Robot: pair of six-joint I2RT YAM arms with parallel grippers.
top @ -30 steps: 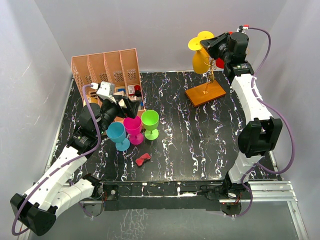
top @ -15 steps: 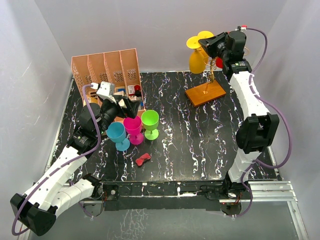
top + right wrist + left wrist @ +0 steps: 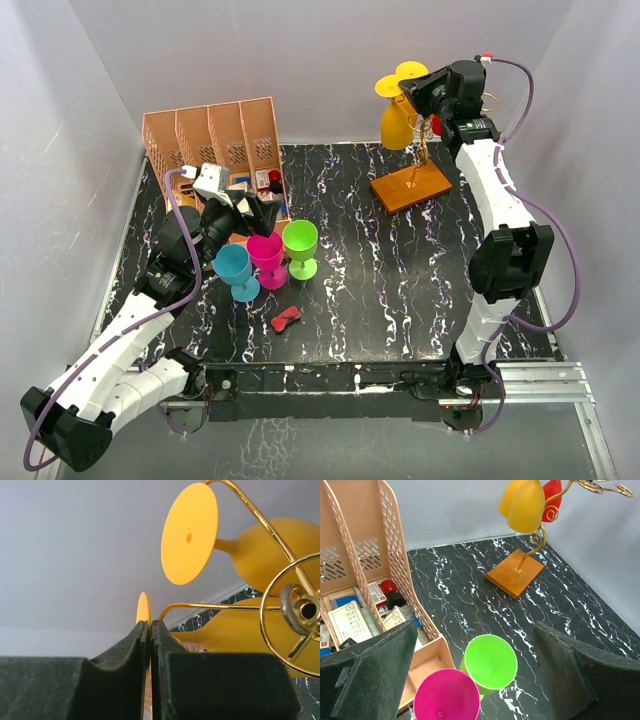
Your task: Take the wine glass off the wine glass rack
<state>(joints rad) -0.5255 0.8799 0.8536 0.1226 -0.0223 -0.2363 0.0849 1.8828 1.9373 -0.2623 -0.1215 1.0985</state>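
**Top view.** The wine glass rack is a thin gold wire stem with curled arms on a flat, rectangular, orange-brown wooden base. It stands at the far right of the black, white-veined table. Smooth, opaque yellow bowls hang mouth-down from its arms, with their round feet uppermost. The right gripper reaches in at the height of the feet.

**Right wrist view.** The two matt black fingers are pressed together on the thin foot of a yellow wine glass. The foot is seen edge-on as a sliver, and the glass hangs on the rack beside a gold arm. Its stem is hidden behind the fingers. A second yellow glass shows its flat disc foot face-on, with a small dimple at the centre. Which bowl belongs to the pinched foot cannot be told.

**Left wrist view.** The left gripper is spread wide, with nothing between its coarse black pads. A glossy green cup and a pink cup sit low in its view, the pink one cut off by the frame edge. A red glass is partly hidden behind the yellow bowls. The perforated peach file organiser holds small items too cluttered to identify.

A blue cup and a small red object of unclear shape appear only from above.
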